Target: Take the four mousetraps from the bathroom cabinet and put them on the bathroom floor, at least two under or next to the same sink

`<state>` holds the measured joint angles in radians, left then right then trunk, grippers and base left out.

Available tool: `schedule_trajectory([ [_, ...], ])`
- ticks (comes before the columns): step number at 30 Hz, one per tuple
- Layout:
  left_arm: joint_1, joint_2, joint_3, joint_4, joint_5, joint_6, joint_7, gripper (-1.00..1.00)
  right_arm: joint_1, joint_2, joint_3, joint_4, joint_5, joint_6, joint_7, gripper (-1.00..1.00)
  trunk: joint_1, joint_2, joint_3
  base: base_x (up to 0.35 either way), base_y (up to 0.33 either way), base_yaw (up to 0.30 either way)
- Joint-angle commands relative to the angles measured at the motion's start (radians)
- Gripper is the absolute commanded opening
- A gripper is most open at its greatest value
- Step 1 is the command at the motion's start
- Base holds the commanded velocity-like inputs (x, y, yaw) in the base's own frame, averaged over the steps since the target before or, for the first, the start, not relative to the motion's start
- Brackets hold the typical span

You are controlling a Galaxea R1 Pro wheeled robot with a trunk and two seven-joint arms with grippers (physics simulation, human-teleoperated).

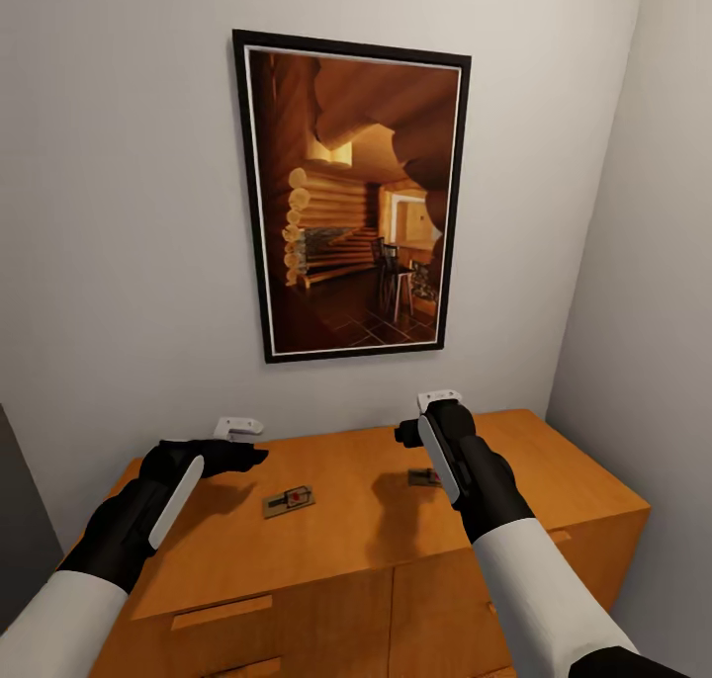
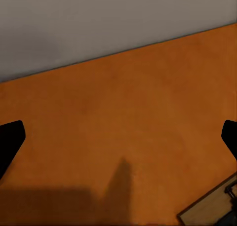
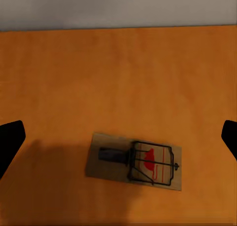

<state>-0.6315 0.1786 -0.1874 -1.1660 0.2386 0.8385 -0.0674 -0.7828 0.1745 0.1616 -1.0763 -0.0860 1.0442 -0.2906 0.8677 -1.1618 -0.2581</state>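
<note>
Overhead, a framed cabin picture (image 1: 353, 199) on the wall; below it the cabinet (image 1: 336, 550), its orange top bearing two mousetraps. Left mousetrap (image 1: 289, 501) flat near mid-top, just beside and inboard of the left gripper (image 1: 242, 453). Right mousetrap (image 3: 134, 160) directly beneath the right gripper (image 1: 410, 431), long axis along the line between the fingertips, so closing would bear on its short ends. Both grippers spread wide, holding nothing. Right arm the nearer: probably a straight descent, wrist perhaps turned first.
</note>
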Motion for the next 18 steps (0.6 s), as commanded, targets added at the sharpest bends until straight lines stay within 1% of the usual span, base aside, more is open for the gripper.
schedule_trajectory([
  [1,-0.001,0.001,-0.001,-0.001,-0.001,0.004,-0.002,1.0,-0.001,0.0,0.001,0.0,-0.009,0.003,-0.01,1.0,0.0,-0.001,-0.001,-0.027,0.042,0.0],
  [12,-0.001,-0.001,0.0,-0.001,-0.002,0.004,0.001,1.0,-0.001,0.0,0.0,0.001,-0.008,0.003,-0.011,1.0,0.0,-0.001,-0.001,-0.013,0.014,0.0],
  [18,-0.002,0.0,0.0,-0.001,-0.002,0.004,0.003,1.0,0.0,0.0,0.001,0.002,-0.008,0.003,-0.012,1.0,0.0,-0.001,-0.001,-0.11,0.013,0.0],
])
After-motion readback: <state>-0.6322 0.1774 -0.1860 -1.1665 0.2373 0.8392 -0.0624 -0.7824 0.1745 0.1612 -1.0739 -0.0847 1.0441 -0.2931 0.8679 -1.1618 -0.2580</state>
